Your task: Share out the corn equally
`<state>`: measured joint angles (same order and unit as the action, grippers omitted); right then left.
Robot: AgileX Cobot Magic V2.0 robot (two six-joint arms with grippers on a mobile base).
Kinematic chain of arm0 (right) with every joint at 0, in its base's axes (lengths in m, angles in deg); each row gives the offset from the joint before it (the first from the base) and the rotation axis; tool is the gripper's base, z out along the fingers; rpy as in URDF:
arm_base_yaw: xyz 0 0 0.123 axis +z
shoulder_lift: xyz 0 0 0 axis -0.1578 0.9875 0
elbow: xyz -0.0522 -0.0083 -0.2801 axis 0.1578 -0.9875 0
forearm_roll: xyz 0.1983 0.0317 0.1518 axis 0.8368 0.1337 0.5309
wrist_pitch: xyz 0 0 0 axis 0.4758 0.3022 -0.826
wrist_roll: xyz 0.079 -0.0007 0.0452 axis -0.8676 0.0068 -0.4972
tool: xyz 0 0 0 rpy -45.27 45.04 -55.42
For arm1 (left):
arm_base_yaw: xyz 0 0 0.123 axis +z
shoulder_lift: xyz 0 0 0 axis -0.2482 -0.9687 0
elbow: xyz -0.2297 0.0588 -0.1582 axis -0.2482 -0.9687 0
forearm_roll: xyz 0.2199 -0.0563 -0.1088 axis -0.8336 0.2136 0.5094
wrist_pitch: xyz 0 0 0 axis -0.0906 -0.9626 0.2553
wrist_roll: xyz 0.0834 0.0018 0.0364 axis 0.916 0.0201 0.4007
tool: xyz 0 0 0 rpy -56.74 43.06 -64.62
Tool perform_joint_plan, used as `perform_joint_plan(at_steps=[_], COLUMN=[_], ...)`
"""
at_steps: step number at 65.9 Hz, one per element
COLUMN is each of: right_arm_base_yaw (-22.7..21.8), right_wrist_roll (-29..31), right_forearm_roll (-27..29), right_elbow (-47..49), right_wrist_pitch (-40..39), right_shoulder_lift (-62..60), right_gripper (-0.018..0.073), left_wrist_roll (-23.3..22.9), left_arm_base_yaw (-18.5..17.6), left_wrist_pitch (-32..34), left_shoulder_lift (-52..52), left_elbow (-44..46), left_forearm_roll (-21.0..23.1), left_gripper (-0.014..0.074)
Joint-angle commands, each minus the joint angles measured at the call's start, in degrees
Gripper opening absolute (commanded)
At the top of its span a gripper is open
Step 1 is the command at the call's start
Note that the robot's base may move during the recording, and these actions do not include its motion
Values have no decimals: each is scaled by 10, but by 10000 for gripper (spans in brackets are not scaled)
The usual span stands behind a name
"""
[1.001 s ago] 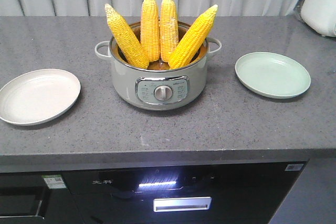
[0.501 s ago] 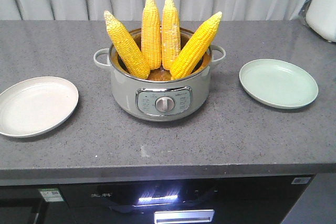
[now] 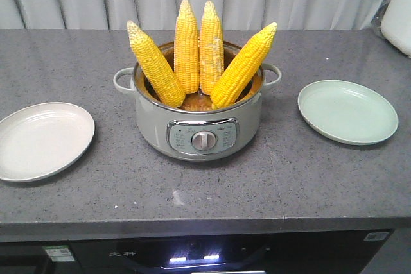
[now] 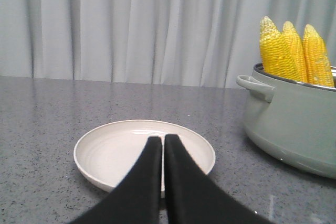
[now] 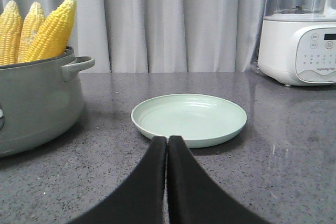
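Several yellow corn cobs (image 3: pixel 199 56) stand upright, fanned out, in a grey-green electric pot (image 3: pixel 199 123) at the middle of the counter; the pot's cobs (image 4: pixel 286 51) also show in the left wrist view and the same cobs (image 5: pixel 39 30) in the right wrist view. A cream plate (image 3: pixel 42 140) lies left of the pot, a pale green plate (image 3: pixel 347 111) to its right. My left gripper (image 4: pixel 161 138) is shut and empty, low before the cream plate (image 4: pixel 105 150). My right gripper (image 5: pixel 167 138) is shut and empty just short of the green plate (image 5: pixel 189 116). Neither arm shows in the front view.
A white blender base (image 5: pixel 299 51) stands at the counter's back right, also the white appliance (image 3: pixel 398 14) in the front view. Grey curtains hang behind the counter. The counter's front edge (image 3: pixel 205 226) runs above a dark appliance front.
The front view has shifted: pot, plates and counter sit lower in the frame and look slightly larger than a second ago. The corn and plates keep their places relative to each other.
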<state>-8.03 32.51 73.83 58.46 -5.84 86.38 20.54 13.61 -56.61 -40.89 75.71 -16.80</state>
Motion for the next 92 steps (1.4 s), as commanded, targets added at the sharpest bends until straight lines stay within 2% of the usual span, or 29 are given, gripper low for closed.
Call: perform_joint_plan(at_steps=[1,92], right_arm_base_yaw=[-1,-1], right_wrist_roll=[5,5], right_forearm_roll=[-4,-4], right_elbow=[-5,-5], right_wrist_pitch=[-41,-41], right_shoulder_lift=[-3,-3], right_gripper=[-6,-6], left_wrist_roll=[-1,-1], left_arm_base_yaw=[2,2], left_wrist_pitch=[42,42], left_shoulder_lift=[9,9], left_elbow=[10,10], left_forearm_roll=[1,1], left_gripper=[-6,-6])
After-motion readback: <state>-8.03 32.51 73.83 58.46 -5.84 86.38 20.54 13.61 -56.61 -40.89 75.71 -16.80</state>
